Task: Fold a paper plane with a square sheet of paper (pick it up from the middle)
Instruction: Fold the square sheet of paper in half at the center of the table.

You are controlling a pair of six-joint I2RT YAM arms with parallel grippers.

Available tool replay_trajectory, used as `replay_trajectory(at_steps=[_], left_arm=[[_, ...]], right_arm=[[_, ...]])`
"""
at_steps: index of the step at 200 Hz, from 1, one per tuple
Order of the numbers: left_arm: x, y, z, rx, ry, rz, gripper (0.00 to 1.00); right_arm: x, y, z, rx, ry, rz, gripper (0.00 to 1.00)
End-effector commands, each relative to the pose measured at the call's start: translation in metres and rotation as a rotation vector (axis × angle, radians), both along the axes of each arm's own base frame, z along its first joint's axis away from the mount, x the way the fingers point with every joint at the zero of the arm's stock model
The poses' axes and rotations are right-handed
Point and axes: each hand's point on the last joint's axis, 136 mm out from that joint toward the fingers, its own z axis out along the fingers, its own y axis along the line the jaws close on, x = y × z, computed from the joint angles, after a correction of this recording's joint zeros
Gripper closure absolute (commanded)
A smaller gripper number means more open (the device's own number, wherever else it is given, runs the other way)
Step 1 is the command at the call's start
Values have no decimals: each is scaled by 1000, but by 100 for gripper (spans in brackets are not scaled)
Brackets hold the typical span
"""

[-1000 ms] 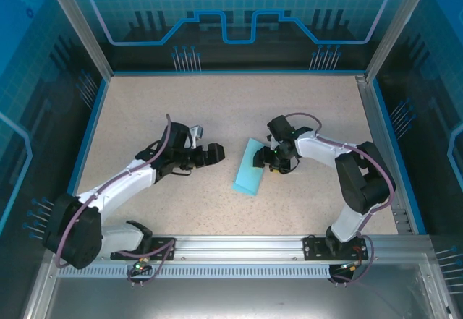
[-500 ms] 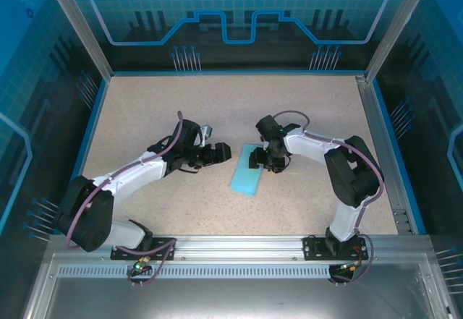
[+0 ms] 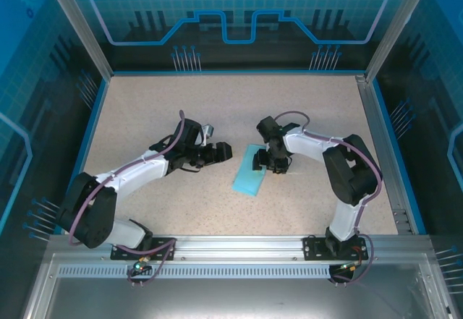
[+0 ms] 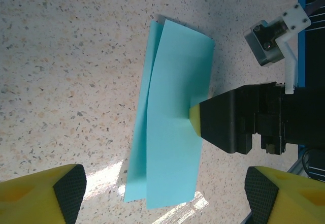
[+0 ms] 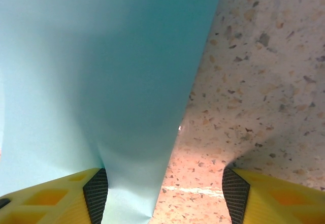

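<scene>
Left gripper (image 3: 224,150) has slid closer to the folded paper (image 3: 248,176), jaws wide, empty; right gripper (image 3: 260,161) is spread too, 1 fingertip (image 4: 194,113) pinning it.

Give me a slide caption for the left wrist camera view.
Right gripper touching the half-folded turquoise paper on a speckled table, left gripper open nearby.

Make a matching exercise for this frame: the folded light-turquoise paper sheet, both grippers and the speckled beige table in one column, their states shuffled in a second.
Things:
1. folded light-turquoise paper sheet
2. left gripper
3. right gripper
4. speckled beige table

States:
A. open, one fingertip on the sheet's edge
B. lies between the two grippers, layers slightly offset
C. carries the sheet
D. open, beside the sheet, apart from it

Pairs: 1-B, 2-D, 3-A, 4-C.
</scene>
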Motion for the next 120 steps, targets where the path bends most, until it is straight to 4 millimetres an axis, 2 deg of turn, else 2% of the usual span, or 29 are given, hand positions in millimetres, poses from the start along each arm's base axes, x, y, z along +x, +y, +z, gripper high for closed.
replay_trajectory(at_steps=[1, 51, 101, 120], left_arm=[[6, -11, 12, -42, -7, -12, 15], [7, -18, 12, -67, 2, -33, 18], [9, -28, 10, -90, 32, -60, 44], [9, -32, 8, -91, 41, -69, 46]], right_arm=[[-4, -1, -1, -12, 18, 6, 32], [-3, 10, -5, 44, 33, 35, 31], [-5, 6, -14, 13, 60, 38, 29], [-5, 6, -17, 7, 67, 30, 28]])
